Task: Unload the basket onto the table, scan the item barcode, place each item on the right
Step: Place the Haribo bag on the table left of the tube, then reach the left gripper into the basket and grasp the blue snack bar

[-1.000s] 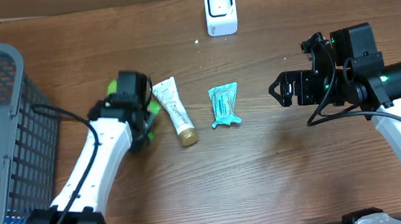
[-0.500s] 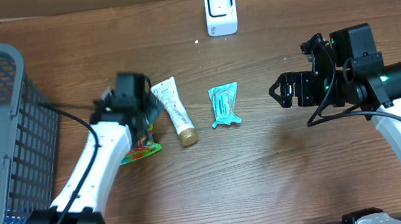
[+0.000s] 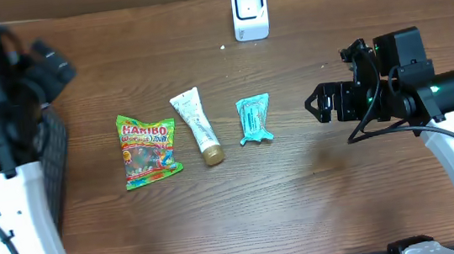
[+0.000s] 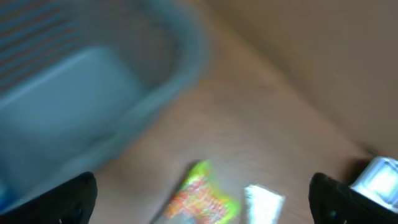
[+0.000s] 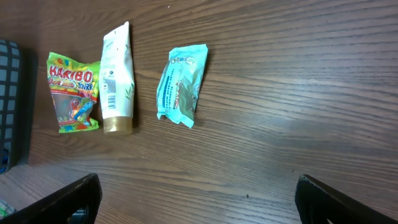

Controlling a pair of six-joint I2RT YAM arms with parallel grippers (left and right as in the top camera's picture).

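Blurred view: left hand [image 4: 208,205] spread wide, seemingly above grey basket [image 4: 93,74]. The right hand [image 3: 316,103] is released, apart from teal packet [image 3: 254,120]. Haribo bag [image 3: 149,149], tube [image 3: 197,127] alongside; scanner [image 3: 249,10] behind on table [image 3: 303,203].

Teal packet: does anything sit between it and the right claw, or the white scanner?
Nothing visible. Bare table lies between the packet and the open right gripper, and between it and the scanner. The tube and Haribo bag lie on its left.
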